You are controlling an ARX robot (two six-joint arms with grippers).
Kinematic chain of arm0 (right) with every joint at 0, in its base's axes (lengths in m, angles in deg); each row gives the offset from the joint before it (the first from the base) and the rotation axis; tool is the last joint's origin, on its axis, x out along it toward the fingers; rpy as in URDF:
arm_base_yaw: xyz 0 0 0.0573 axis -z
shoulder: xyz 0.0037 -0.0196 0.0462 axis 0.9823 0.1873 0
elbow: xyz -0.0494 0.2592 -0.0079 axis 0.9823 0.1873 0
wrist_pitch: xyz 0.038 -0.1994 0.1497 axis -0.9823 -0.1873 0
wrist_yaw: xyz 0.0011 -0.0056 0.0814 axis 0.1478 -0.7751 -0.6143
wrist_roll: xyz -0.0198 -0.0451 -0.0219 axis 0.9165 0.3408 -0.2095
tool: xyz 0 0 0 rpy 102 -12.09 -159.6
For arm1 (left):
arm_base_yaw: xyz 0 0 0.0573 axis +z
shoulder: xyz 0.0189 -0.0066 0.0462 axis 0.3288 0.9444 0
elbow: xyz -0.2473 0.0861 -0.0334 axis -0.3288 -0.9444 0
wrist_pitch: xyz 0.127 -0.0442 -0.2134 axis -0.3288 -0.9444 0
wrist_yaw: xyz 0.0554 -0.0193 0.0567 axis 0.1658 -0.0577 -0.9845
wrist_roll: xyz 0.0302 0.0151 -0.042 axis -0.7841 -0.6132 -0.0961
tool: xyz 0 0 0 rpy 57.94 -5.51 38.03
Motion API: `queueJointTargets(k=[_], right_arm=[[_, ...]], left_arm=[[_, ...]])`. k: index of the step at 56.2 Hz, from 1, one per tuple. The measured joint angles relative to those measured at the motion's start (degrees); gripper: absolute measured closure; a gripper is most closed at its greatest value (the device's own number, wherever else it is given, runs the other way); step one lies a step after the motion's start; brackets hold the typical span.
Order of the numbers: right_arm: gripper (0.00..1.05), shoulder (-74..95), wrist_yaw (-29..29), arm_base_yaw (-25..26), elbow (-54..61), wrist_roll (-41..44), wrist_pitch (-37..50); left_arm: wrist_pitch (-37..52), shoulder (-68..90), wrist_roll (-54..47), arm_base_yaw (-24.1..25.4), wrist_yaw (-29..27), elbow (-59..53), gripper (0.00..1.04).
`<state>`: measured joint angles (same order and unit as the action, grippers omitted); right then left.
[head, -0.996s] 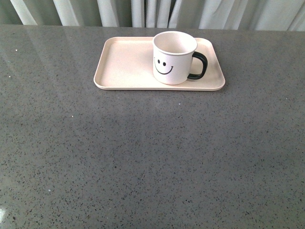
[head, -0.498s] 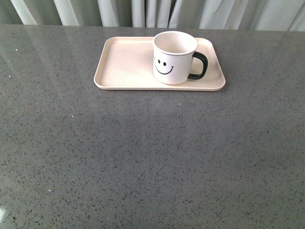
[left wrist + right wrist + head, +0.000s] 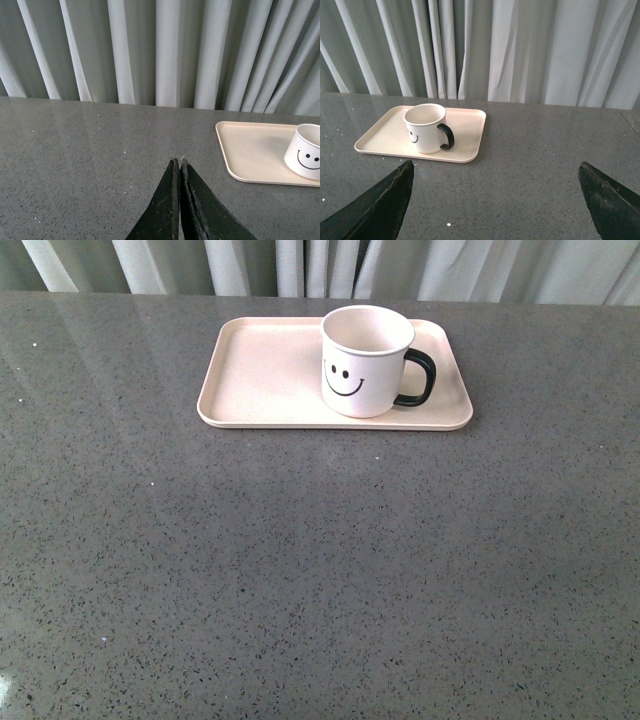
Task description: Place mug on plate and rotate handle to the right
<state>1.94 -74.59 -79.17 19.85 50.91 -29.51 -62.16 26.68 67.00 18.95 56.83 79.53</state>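
Note:
The white mug [image 3: 366,360] with its black smiley face stands upright on the right half of the pale pink plate [image 3: 265,375]. Its black handle [image 3: 418,377] points to the right in the front view. No arm shows in the front view. In the left wrist view my left gripper [image 3: 179,161] is shut with nothing in it, over bare table, well short of the plate [image 3: 250,150] and the mug [image 3: 306,151]. In the right wrist view my right gripper [image 3: 496,167] is wide open and empty, back from the plate [image 3: 462,137], the mug [image 3: 424,127] and its handle [image 3: 446,137].
The plate lies near the far edge of a grey speckled table [image 3: 320,570]. Pale pleated curtains [image 3: 330,265] hang right behind that edge.

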Motion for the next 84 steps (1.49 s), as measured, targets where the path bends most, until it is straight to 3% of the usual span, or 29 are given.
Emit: queueJointTargets(k=[31,37,49,56,66,74,77,84], right_arm=[[0.09,0.00,0.00,0.00,0.00,0.00,0.00],[0.09,0.00,0.02,0.00,0.00,0.00,0.00],[0.09,0.00,0.00,0.00,0.00,0.00,0.00],[0.09,0.00,0.00,0.00,0.00,0.00,0.00],[0.09,0.00,0.02,0.00,0.00,0.00,0.00],[0.09,0.00,0.02,0.00,0.00,0.00,0.00],[0.09,0.00,0.02,0.00,0.00,0.00,0.00],[0.09,0.00,0.00,0.00,0.00,0.00,0.00]], left_arm=[[-9.33,-9.27,0.02,0.00,0.00,0.00,1.03],[-19.02,-17.62,0.00,0.02,0.02,0.02,1.03],[-19.50,-18.47,0.02,0.11,-0.04,0.02,1.03],[-19.52,-18.47,-0.02,0.11,0.00,0.02,0.83],[-19.52,-18.49,-0.02,0.11,0.00,0.02,0.40],[-19.52,-18.51,-0.02,0.11,0.00,0.02,0.13],[-19.52,-18.51,-0.15,0.11,0.00,0.02,0.08],[-19.52,-18.51,-0.15,0.11,0.00,0.02,0.09]])
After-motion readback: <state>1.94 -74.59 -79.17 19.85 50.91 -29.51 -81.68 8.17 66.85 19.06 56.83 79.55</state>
